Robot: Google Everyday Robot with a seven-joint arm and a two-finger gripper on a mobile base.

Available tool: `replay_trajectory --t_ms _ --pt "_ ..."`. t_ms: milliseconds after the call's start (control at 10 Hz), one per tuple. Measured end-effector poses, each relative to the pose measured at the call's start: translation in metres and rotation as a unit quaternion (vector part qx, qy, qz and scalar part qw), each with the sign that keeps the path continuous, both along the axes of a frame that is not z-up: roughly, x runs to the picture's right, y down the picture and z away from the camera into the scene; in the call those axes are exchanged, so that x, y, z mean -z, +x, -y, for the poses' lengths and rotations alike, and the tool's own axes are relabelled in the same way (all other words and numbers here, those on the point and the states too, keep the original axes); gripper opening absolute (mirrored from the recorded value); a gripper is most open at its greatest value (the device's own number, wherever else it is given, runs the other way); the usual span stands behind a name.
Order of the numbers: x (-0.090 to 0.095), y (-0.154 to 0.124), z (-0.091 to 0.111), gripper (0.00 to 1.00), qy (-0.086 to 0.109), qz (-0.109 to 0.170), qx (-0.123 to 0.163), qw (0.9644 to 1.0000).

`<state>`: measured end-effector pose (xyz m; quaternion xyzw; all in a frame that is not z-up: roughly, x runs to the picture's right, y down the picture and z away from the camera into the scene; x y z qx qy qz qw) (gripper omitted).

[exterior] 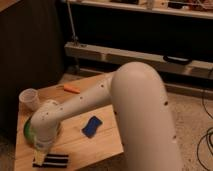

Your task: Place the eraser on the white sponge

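Note:
The eraser, a long black block with a pale stripe, is held in my gripper above the front left corner of the wooden table. My gripper hangs down from the white arm and is closed on the eraser's left end, and the fingers hide only that end. The sponge, a small blue pad with rounded corners, lies flat on the table to the right of the eraser and a little farther back, apart from it.
A green bowl sits at the table's left edge, mostly hidden behind the arm. A translucent cup stands behind it. An orange object lies at the back. Metal shelving stands beyond the table.

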<state>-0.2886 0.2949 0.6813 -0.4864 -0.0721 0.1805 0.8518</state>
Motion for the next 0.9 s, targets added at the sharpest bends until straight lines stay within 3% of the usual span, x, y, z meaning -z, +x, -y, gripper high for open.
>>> replay_trajectory --t_ms 200,400,500,900 --pt "-0.006 0.036 0.019 0.0 -0.019 -0.04 -0.029 0.9986" --pt "-0.019 0.069 0.028 0.0 -0.043 -0.095 -0.047 0.9934" --pt "-0.023 0.077 0.035 0.0 -0.047 -0.109 -0.053 0.9916" --pt "-0.049 0.128 0.104 0.0 -0.041 -0.158 -0.044 0.9856"
